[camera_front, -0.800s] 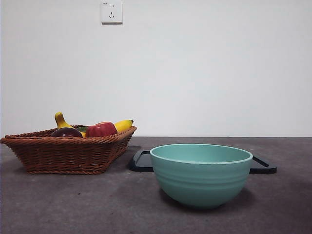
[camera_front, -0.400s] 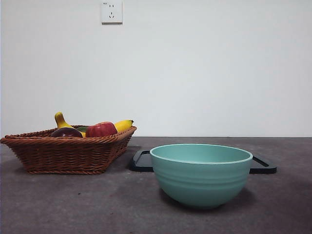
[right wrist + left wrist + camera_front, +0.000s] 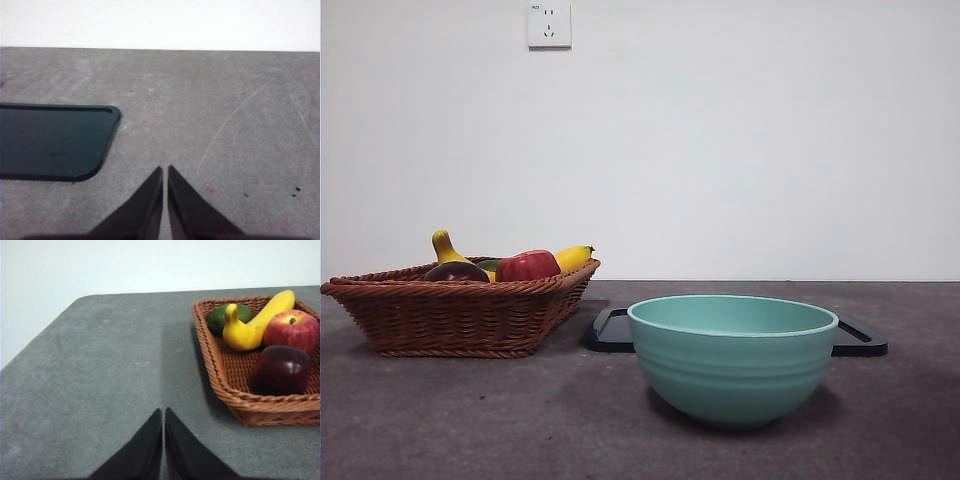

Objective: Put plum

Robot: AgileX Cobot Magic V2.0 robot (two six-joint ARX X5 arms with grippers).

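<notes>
the plum (image 3: pixel 281 370) sits in the wicker basket (image 3: pixel 235 395), touching the red apple (image 3: pixel 292 329), near the banana (image 3: pixel 252 322). left gripper (image 3: pixel 163 412) hangs over bare table beside the basket, jaws pressed together. right gripper (image 3: pixel 165 170) is closed too, by the dark tray (image 3: pixel 50 140).

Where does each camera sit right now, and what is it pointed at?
Front view: low at table height, facing the bowl, basket and wall; no arm shows.
Left wrist view: above the table, facing the basket with the plum; left gripper shut.
Right wrist view: above the table, facing the tray; right gripper shut.
Shared: front and left wrist views both show basket and plum.
</notes>
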